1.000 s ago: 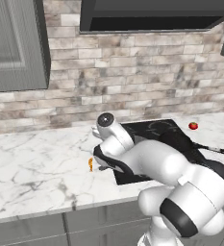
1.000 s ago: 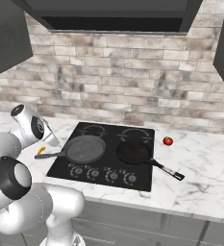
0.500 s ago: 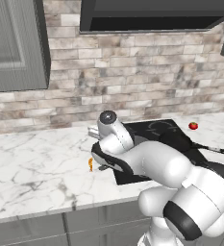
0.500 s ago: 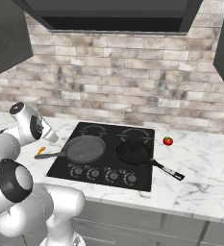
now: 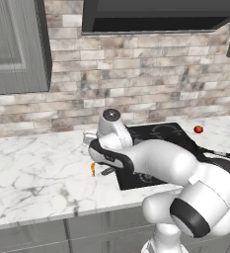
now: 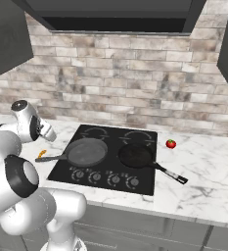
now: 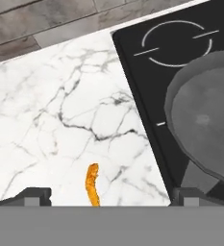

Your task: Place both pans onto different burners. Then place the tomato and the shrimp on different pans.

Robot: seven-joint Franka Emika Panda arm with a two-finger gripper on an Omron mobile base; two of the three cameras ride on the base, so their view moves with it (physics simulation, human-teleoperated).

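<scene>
Shrimp [image 7: 92, 185] on the counter, clear of gripper [image 7: 104, 196] fingertips

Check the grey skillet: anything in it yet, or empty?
Empty. The grey skillet shows a bare interior on the cooktop; the shrimp lies on the marble counter, clear of the fingertips of the open gripper.

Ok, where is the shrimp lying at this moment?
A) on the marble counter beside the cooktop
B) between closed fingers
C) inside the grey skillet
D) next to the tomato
A: the shrimp lies on the marble counter, off the edge of the cooktop from the grey skillet, and the two fingers stand wide apart, clear of it.
</scene>
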